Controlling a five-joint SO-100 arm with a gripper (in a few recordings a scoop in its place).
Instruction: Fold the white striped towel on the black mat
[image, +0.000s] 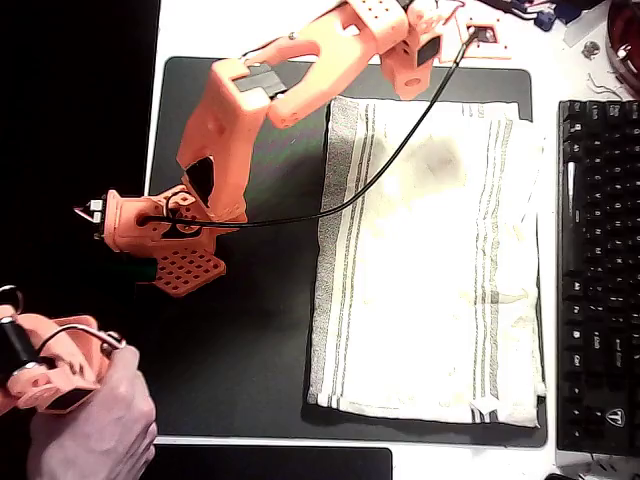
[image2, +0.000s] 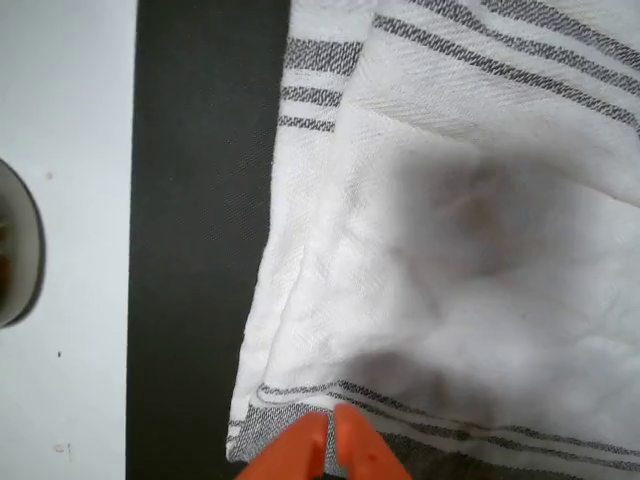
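You have one white striped towel (image: 425, 265), one black mat (image: 240, 350), two orange arms (image: 290, 75) and one black keyboard (image: 598, 275) in the overhead view. The towel lies on the mat's 3 o'clock half, its long sides running 12 to 6, its 3 o'clock edge near the mat's edge beside the keyboard. It is off-white with thin grey-green stripes grouped in two bands, one along the 9 o'clock edge and one near the 3 o'clock edge. The cloth is lightly wrinkled, with a faint dark patch toward 12 o'clock.

In the wrist view the towel (image2: 450, 230) fills the 3 o'clock side, a layered edge running down toward 7 o'clock over the mat (image2: 200, 240). A round dish rim (image2: 20, 250) shows at 9 o'clock on the pale table (image2: 65, 120).

The gripper (image2: 333, 440) sits at 6 o'clock in the wrist view, its two orange fingertips (image2: 300, 445) pressed together with only a thin seam between them, over the towel's striped corner. No cloth is caught between them.
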